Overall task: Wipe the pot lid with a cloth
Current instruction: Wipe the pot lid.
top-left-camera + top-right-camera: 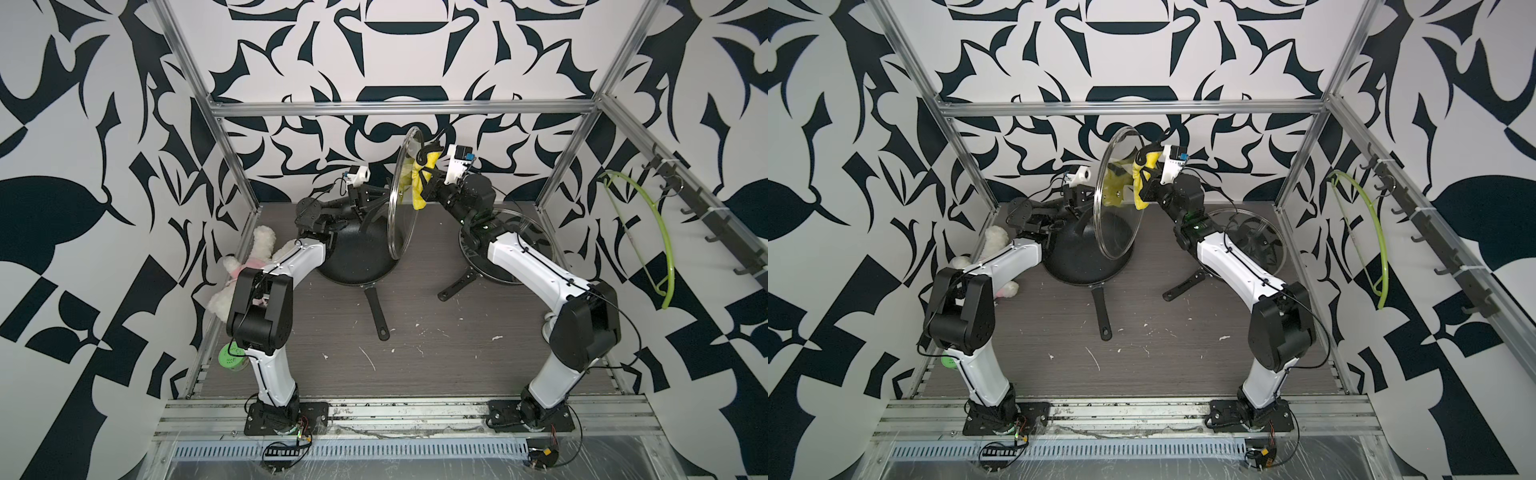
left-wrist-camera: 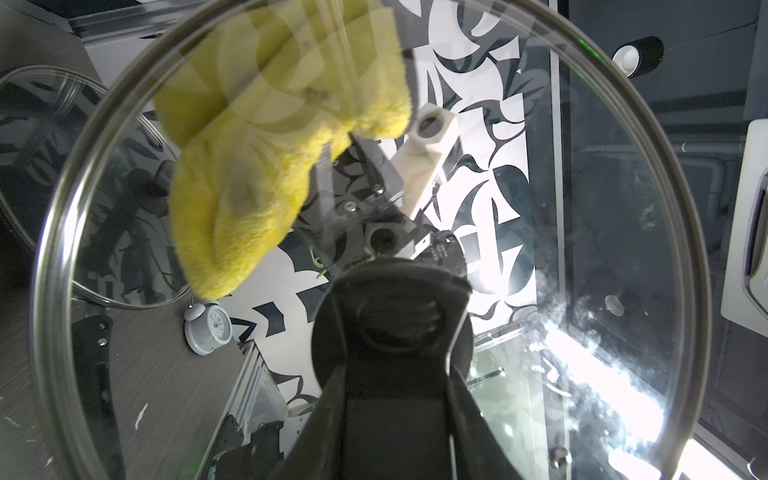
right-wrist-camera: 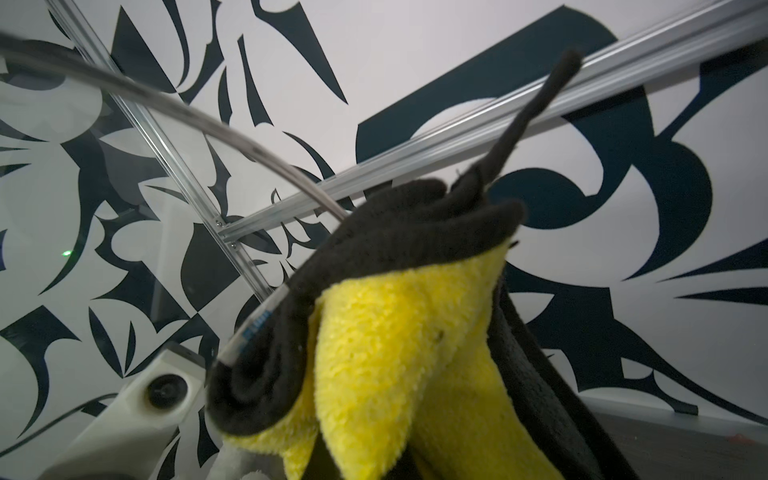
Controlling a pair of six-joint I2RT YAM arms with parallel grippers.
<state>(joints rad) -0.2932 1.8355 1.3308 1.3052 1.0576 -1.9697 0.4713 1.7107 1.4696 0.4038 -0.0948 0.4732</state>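
Above table | left pincer (image 2: pixel 394 330) grips one lid (image 1: pixel 1119 232) | right pincer (image 1: pixel 428 176) clamps one cloth (image 1: pixel 419 196) | second lid (image 1: pixel 1262 237) | two pans (image 1: pixel 1084 257) (image 1: pixel 1183 286)

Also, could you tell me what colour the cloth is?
The cloth is bright yellow with a black edge and loop, clearest in the right wrist view.

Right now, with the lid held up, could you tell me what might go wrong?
1. The left pincer holds the lid on edge by its centre only; pressure from the cloth may twist it loose onto the pan below.
2. The right pincer presses the cloth near the lid's rim; it may slide off the glass.
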